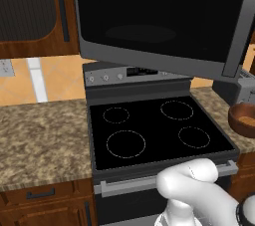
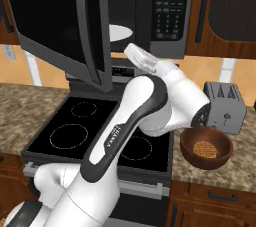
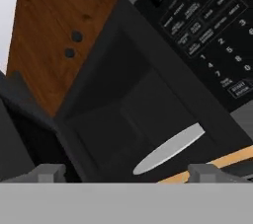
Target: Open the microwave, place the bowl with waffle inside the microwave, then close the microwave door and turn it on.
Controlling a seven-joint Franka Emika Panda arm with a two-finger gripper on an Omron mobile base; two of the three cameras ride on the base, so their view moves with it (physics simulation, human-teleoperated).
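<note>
Microwave [image 2: 150, 11] hangs above the stove [image 1: 149, 130] with the microwave door [image 2: 60, 21] swung wide to the left; I see its white turntable plate [image 2: 120, 32] bare inside. Panel display on the right is lit, and I can read the digits 88:88 and the numbers on the keypad. Arm link carries vertical lettering, too small for me to read. Bowl with waffle [image 2: 206, 147] sits on the counter [image 2: 240, 156] right of the stove, just in front of the grey toaster [image 2: 225, 107]; the waffle [image 2: 205, 148] lies flat in it. Gripper [image 3: 126, 172] is released, fingertips [image 3: 49, 172] spread wide, holding nothing, facing the cavity.
</note>
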